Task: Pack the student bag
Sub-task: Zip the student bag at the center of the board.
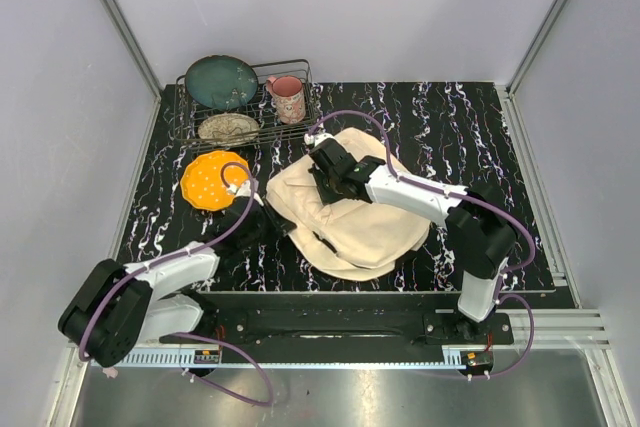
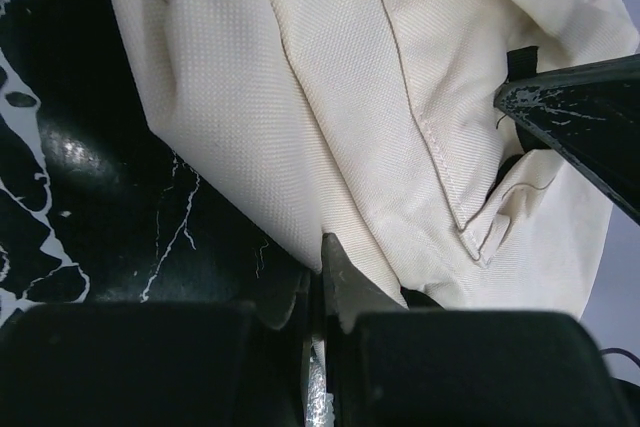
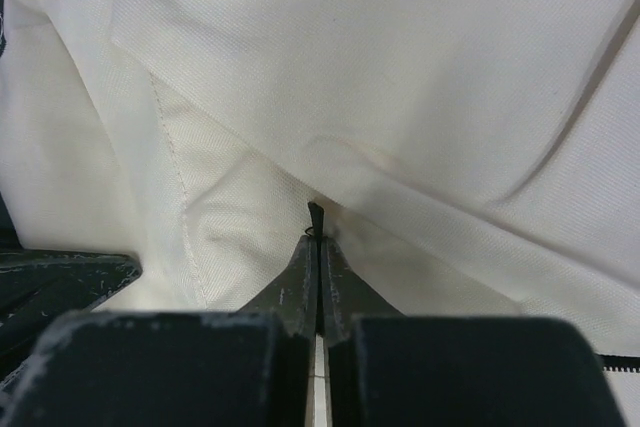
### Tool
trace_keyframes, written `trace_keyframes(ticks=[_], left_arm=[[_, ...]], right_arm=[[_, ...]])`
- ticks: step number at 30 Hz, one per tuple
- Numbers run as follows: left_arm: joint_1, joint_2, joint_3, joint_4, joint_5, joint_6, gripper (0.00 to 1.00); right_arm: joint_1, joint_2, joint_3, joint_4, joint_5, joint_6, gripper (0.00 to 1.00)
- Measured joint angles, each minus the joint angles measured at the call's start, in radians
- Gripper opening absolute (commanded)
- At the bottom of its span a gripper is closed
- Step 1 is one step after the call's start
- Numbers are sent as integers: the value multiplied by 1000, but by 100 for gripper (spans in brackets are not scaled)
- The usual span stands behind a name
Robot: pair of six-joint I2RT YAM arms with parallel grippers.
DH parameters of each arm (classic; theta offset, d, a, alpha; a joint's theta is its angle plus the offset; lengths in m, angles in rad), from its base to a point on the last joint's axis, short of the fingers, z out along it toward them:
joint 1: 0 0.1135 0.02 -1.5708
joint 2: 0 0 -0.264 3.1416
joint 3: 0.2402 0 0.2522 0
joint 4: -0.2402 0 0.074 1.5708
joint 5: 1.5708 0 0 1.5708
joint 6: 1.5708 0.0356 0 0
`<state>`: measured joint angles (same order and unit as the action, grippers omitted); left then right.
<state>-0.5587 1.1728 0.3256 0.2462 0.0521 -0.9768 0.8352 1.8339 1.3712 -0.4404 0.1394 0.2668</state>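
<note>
The student bag (image 1: 370, 227), a large cream canvas bag, lies flat on the black marbled table (image 1: 470, 137) in front of the arms. My left gripper (image 1: 270, 222) is at the bag's left edge. In the left wrist view its jaws are together on a fold of the cream fabric (image 2: 322, 247). My right gripper (image 1: 333, 187) rests on top of the bag near its far left part. In the right wrist view it (image 3: 316, 232) is shut on a small black tab (image 3: 316, 213) that sticks up from the bag's cloth (image 3: 400, 97).
A wire dish rack (image 1: 300, 127) stands at the back left. It holds a dark green plate (image 1: 221, 81), a pink mug (image 1: 289, 97) and a grey-beige dish (image 1: 229, 128). An orange dotted plate (image 1: 205, 182) lies left of the bag, close to the left arm.
</note>
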Motion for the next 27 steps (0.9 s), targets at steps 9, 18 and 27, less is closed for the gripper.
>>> trace_keyframes(ticks=[9,18,27], left_arm=[[72,-105,22,-116,59,134,0],[207,-117,33,-206,149,270,0],[325,-88,34,-214,251,338,0]], right_arm=[[22,-66,-51,36,121,97,0],[17,-155,-147,46,298,228,0],[-58,-206,-218,64,340,311,0]])
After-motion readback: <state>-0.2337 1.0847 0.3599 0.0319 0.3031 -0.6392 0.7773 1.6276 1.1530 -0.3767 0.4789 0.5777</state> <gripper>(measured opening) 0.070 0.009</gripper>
